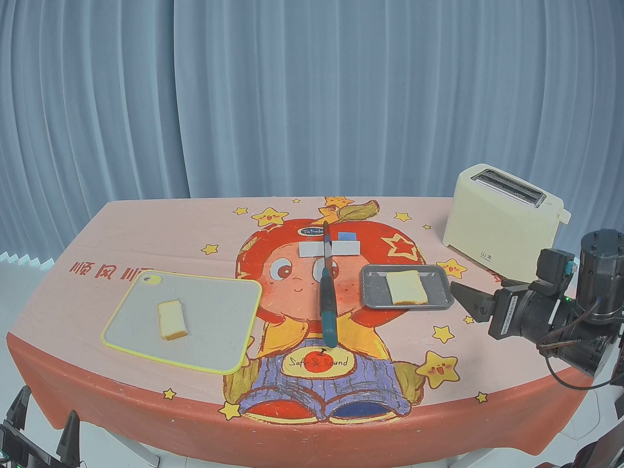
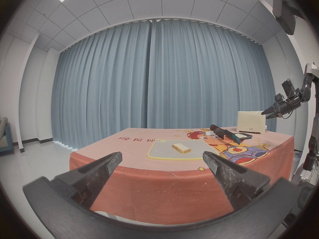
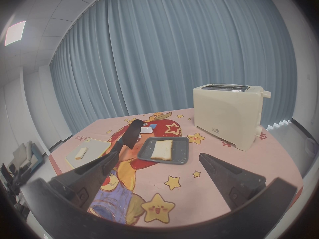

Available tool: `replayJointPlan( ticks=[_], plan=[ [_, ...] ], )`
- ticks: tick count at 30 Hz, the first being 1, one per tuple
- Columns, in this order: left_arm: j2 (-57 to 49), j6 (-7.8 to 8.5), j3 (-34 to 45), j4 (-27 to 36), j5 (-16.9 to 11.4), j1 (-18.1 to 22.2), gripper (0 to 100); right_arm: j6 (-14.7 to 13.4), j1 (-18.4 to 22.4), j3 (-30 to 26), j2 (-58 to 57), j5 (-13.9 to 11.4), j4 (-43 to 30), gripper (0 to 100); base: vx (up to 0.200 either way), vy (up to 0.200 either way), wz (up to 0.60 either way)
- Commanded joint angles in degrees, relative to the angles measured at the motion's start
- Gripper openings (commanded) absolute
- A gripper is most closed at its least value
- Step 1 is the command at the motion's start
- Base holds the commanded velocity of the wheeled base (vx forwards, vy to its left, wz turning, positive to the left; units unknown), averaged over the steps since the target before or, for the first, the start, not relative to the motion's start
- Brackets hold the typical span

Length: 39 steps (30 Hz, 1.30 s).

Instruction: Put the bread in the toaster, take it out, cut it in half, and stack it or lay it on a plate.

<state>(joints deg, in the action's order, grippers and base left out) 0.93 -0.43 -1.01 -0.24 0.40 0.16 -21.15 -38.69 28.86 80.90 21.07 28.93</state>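
Observation:
A half slice of bread lies on the grey cutting board with a yellow rim, at the table's left. Another piece of bread lies on the dark grey plate right of centre. The cream toaster stands at the back right, its slots empty. A knife with a teal handle rests in a stand at the middle. My right gripper is open, empty, above the table's right side. My left gripper is open, low, before the table's left front corner.
The table wears a pink cloth with a cartoon print. White and blue tags lie behind the knife. A blue curtain hangs behind the table. Bare cloth lies between plate and toaster and along the front edge.

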Motion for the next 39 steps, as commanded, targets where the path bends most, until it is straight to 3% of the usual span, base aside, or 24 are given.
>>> replayJointPlan(
  ticks=[1,8,13,22,28,32,39],
  plan=[
    [-0.57,-0.01,1.01,-0.02,0.04,0.02,100,1.55,2.04,-3.45,-2.76,0.20,2.19,100,0.000,0.000,0.00],
    [-0.57,0.08,1.01,-0.02,-0.05,-0.07,100,7.97,9.34,-8.82,-4.34,-0.15,11.33,100,0.000,0.000,0.00],
    [-0.57,0.08,1.01,-0.02,-0.05,-0.07,100,8.41,11.89,-11.28,-5.49,-0.41,15.46,100,0.000,0.000,0.00],
    [-0.57,0.08,1.01,-0.02,-0.05,-0.07,100,8.41,15.23,-11.45,-11.90,-0.50,14.75,100,0.000,0.000,0.00],
    [-0.57,0.08,1.01,-0.02,-0.05,-0.07,100,10.25,18.74,-12.33,-14.10,-0.50,14.75,100,0.000,0.000,0.00],
    [-0.57,0.08,1.01,-0.02,-0.05,-0.07,100,11.31,23.22,-12.86,-15.42,-0.59,15.10,100,0.000,0.000,0.00],
    [-0.57,0.08,1.01,-0.02,0.04,-0.07,100,13.15,25.77,-14.70,-19.37,-0.59,14.75,100,0.000,0.000,0.00]
  ],
)
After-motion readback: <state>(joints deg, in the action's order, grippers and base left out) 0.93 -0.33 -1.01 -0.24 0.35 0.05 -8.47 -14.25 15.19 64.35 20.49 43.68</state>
